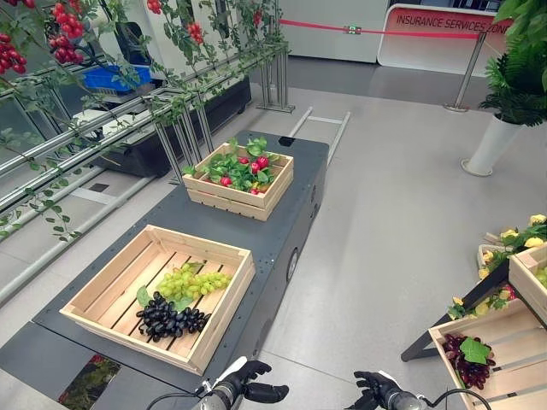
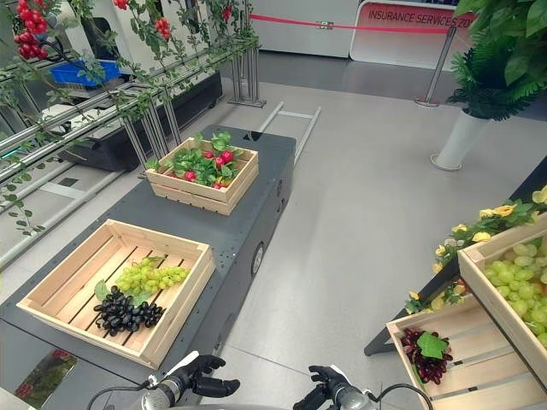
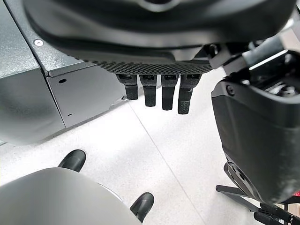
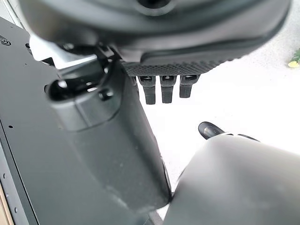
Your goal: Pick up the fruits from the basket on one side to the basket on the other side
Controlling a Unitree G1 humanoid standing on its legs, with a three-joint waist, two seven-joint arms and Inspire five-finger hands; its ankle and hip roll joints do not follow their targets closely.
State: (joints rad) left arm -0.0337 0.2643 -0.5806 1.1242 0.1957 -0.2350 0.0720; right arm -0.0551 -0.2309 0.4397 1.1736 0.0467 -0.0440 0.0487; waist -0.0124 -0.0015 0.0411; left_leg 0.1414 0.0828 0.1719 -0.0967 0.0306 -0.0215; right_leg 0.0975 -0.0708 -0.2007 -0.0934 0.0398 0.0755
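Fruits: green grapes (image 1: 195, 282) and black grapes (image 1: 171, 318) lie in the near crate (image 1: 224, 318) at my 10 o'clock. My left hand (image 1: 244, 382) and right hand (image 1: 376, 389) hang low at 6, fingers relaxed, empty. Risk, I judge: a loose cluster sheds or slips while crossing to the 3 o'clock crate (image 1: 513, 342). Dark platform (image 1: 282, 213), smooth grey floor (image 1: 385, 213), potted plant (image 1: 513, 85) at 1.

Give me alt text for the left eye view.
A wooden crate on a dark platform holds green grapes and black grapes, with the robot's empty left hand and right hand low in front. A farther crate holds leaves and red fruit; a crate at right holds dark red grapes.
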